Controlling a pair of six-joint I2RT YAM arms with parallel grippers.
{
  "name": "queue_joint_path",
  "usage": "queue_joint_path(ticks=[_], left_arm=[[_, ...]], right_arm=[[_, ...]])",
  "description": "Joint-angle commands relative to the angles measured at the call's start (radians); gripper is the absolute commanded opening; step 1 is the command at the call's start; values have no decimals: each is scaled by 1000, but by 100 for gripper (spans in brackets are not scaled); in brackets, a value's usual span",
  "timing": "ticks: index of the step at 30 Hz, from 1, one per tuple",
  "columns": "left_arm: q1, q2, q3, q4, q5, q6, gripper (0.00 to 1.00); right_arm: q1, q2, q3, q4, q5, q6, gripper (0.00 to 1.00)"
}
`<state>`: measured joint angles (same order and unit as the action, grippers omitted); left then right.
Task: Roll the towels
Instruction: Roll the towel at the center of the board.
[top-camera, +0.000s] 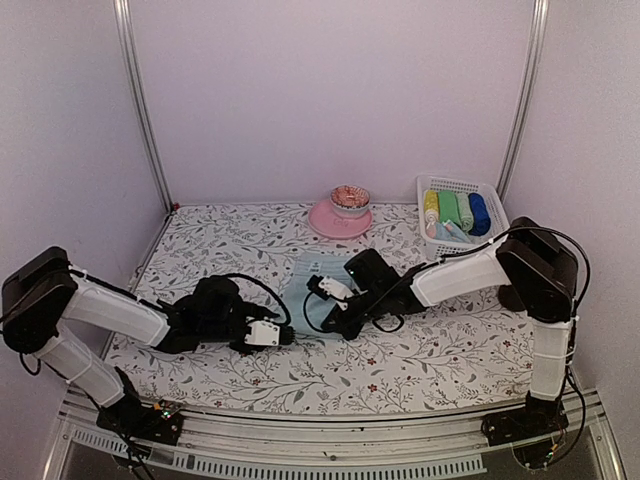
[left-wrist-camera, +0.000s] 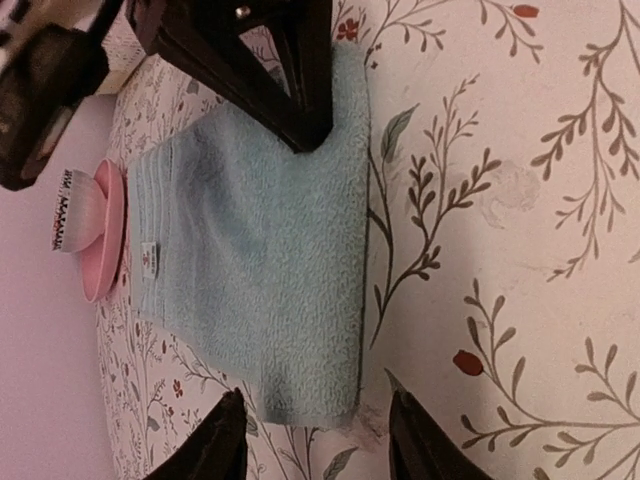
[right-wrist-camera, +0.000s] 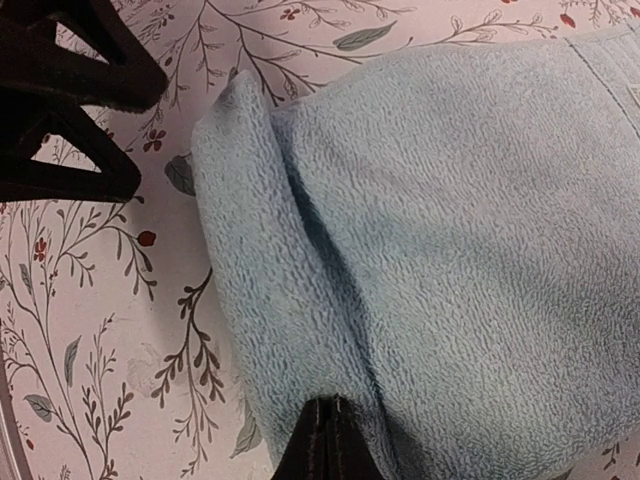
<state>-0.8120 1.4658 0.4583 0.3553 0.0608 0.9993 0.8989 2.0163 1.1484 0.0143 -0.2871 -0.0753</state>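
Right wrist view, pale blue terry towel (right-wrist-camera: 450, 230) lying on floral-patterned desk (right-wrist-camera: 90, 340), one edge curled over, right tool (right-wrist-camera: 330, 420) pinched shut on that edge, left tool (left-wrist-camera: 318, 405) parted, holding nothing, beside towel's corner

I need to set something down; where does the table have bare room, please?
Free: the table strip along its near edge, and the far left corner beside the pink plate. Crowded: around the pale blue towel and the white basket.
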Motion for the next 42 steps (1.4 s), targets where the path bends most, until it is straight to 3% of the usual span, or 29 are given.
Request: queue_joint_path(ticks=[1, 10, 15, 24, 29, 32, 34, 38, 42], left_arm=[[-44, 79, 0, 105, -103, 60, 46], [-81, 217, -5, 242, -238, 102, 43], [-87, 266, -23, 314, -280, 130, 30], [-102, 334, -30, 363, -317, 175, 18], [-106, 340, -10, 324, -308, 160, 11], [-105, 322, 5, 262, -287, 134, 0], [-106, 299, 11, 219, -265, 122, 0], [-100, 256, 60, 42, -202, 71, 0], [-78, 213, 125, -146, -99, 13, 0]], right_arm=[[-25, 57, 16, -82, -47, 31, 4], [-42, 71, 31, -98, -102, 34, 4], [-43, 71, 34, -100, -118, 30, 4], [-47, 70, 42, -106, -141, 19, 4], [-47, 63, 43, -110, -141, 9, 4], [-47, 47, 40, -109, -138, -1, 5], [-46, 27, 34, -100, -131, -10, 5], [-47, -43, -18, -52, -115, -22, 17], [-45, -148, -91, 13, -76, -40, 40]])
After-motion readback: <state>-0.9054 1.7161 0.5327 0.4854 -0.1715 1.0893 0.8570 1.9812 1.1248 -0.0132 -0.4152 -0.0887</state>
